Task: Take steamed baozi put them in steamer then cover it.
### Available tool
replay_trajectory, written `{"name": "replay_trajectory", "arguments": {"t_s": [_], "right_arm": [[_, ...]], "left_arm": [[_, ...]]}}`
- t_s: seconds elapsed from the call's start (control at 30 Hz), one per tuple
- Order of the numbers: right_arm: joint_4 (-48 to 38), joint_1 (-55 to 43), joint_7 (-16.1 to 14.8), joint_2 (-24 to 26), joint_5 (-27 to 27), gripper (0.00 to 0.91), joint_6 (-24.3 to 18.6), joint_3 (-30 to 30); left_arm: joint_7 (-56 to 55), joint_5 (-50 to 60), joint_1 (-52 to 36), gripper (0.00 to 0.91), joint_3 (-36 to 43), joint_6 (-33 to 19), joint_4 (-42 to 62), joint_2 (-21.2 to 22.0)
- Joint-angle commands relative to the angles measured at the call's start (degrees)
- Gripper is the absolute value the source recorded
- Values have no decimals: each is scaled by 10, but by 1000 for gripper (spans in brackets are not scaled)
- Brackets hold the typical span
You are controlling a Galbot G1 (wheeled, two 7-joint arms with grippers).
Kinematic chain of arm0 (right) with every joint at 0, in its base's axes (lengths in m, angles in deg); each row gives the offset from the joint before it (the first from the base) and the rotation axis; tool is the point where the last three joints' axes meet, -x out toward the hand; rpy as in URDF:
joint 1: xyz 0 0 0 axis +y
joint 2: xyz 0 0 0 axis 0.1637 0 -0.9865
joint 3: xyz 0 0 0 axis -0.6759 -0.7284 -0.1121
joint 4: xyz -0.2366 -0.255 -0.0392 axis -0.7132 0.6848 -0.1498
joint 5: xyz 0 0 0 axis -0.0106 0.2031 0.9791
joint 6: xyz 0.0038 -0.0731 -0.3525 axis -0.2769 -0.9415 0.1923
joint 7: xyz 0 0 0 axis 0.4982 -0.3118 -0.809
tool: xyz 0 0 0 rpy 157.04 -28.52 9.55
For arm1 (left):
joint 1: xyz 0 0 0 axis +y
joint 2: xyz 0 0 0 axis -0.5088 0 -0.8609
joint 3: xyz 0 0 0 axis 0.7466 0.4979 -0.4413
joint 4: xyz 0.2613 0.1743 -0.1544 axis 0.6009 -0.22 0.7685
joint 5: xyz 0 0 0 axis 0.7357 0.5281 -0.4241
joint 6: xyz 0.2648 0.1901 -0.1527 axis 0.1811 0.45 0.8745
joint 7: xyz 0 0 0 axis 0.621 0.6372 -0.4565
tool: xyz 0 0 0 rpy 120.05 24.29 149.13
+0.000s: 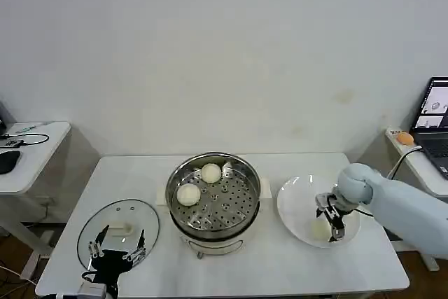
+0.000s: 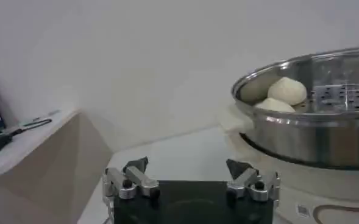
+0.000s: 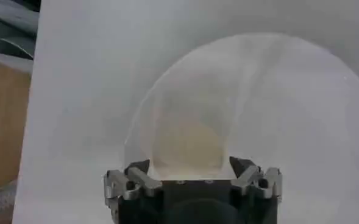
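On the lower right of the head view, the right gripper [image 1: 331,225] hangs low over the flat round white plate [image 1: 294,197], its fingers spread on either side of a small cream-white steamed bun [image 1: 320,229] lying there; in the right wrist view that bun [image 3: 188,143] sits between the open jaws, apparently not yet pinched. At the centre of the head view stands the round shiny stainless-steel steamer [image 1: 213,197] on its white base, with two more buns [image 1: 188,195] [image 1: 211,173] on the perforated tray toward its upper left. The round clear glass cover with its cream-white handle [image 1: 117,232] lies flat on the white table [image 1: 280,271] at lower left, and the left gripper [image 1: 116,248] waits at its near edge, jaws open and empty.

A bun like this is probably light, soft and easily dented, with a smooth skin that could slip. The safest hold is likely across its widest middle with gentle pressure. The cover, by contrast, looks rigid, heavier and breakable; its central handle is the obvious place to grasp.
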Motion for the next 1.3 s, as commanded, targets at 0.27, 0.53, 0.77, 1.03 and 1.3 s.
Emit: {"name": "replay_trajectory", "arguments": {"t_s": [0.27,0.53,0.77,1.03,1.3], "right_arm": [[-5,0,11,-4,-14,736,11,3],[-1,-12,10,2,-32,645,14,3],[24,-99,1,28,-72,645,11,-2],[37,-268,-36,-1,-146,645,16,-29],[8,-364,-56,-82,-208,645,12,-53]], "left_arm": [[-1,0,-1,907,1,0,1,1],[0,0,-2,907,1,0,0,1],[0,-1,-7,907,1,0,-1,0],[0,-4,-16,907,0,0,-2,1],[1,-10,-20,907,-4,0,-4,-2]]}}
